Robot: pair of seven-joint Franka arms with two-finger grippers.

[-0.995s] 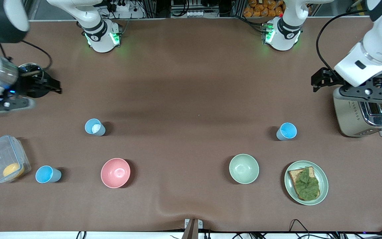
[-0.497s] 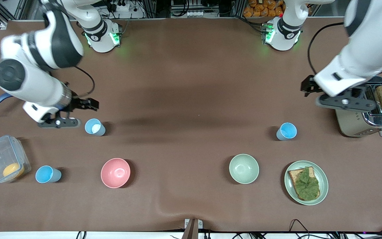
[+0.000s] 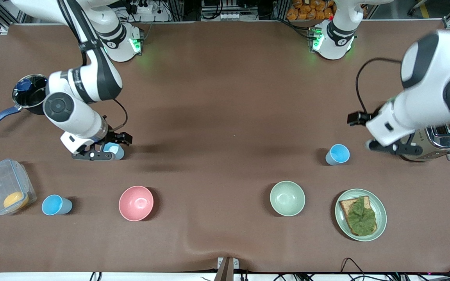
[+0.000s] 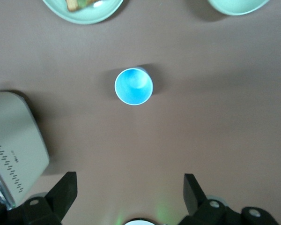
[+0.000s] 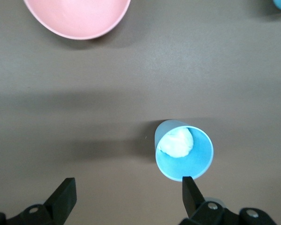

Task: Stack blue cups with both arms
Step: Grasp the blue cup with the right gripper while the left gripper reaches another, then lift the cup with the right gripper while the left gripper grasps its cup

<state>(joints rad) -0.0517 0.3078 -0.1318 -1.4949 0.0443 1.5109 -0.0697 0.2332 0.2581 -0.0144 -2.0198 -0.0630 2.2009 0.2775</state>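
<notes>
Brown tabletop [image 3: 225, 97] holds three blue cups, none stacked, so nothing is done. Right gripper [image 3: 106, 150], fingers open, hovers over the mid-left cup [image 3: 115, 150]. Left gripper [image 3: 381, 145], open too, hangs beside the mid-right cup [image 3: 338, 153]. A third cup [image 3: 55, 205] sits lower left.

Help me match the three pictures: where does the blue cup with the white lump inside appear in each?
Front view: cup with the white lump, partly under the right pincer.
Right wrist view: same cup, just ahead of the open pincer.
Left wrist view: not in it.
Shared landmark: pink bowl.
</notes>
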